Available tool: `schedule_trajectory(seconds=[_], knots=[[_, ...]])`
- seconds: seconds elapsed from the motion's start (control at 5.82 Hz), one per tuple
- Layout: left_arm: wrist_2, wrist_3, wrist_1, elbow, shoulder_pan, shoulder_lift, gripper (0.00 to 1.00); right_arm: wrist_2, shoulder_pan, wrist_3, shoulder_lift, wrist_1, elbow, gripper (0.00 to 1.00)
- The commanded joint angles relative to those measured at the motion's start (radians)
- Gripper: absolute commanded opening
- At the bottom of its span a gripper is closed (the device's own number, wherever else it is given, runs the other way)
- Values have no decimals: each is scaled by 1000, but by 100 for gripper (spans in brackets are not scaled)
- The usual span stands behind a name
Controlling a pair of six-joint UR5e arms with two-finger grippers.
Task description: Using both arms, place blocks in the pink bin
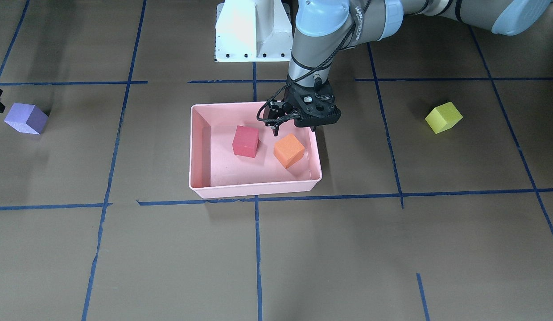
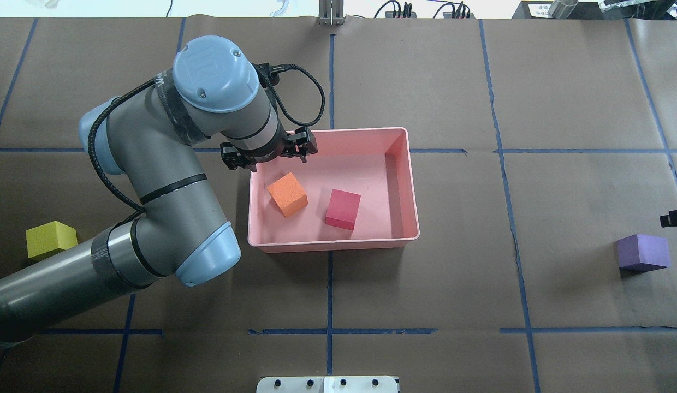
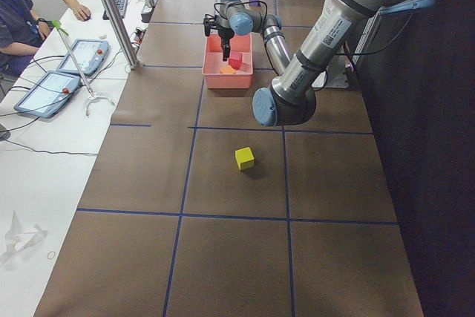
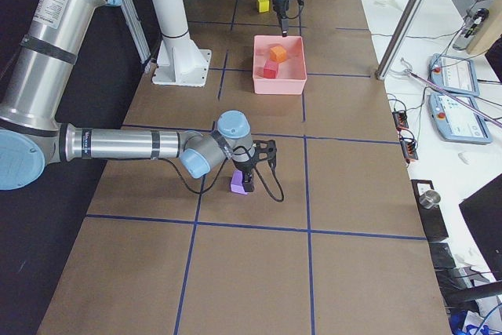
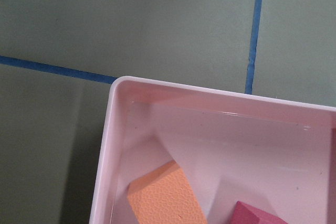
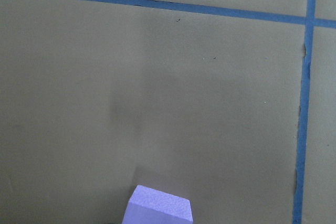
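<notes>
L gripper spread open & empty over the pink bin; 2 blocks in, 2 out.
Red block & orange block lie near each other inside the bin, not touching. The L gripper hangs above the bin corner by the orange one. Yellow-green block sits on the brown table well off on the robot's L side. In the overhead view the L arm lies between it & the bin. Purple block is far out on the R side. R gripper is just by it, open, not touching. White base stands behind the bin; blue tape lines cross the table.
</notes>
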Motion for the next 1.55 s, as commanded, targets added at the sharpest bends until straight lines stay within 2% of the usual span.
schedule_trajectory(seconds=[0.0, 0.69, 1.03, 1.2, 1.38], knots=[[2, 0, 0, -2, 0, 0, 100, -89, -134, 160, 6, 60, -14, 100], [8, 0, 0, -1, 9, 8, 100, -129, -202, 157, -38, 56, -22, 100], [18, 0, 0, -1, 18, 11, 100, -149, -245, 157, -28, 54, -65, 100], [18, 0, 0, -1, 18, 11, 100, -147, -256, 157, -6, 48, -79, 91], [17, 3, 0, -1, 18, 12, 100, -141, -256, 157, -5, 46, -77, 63]])
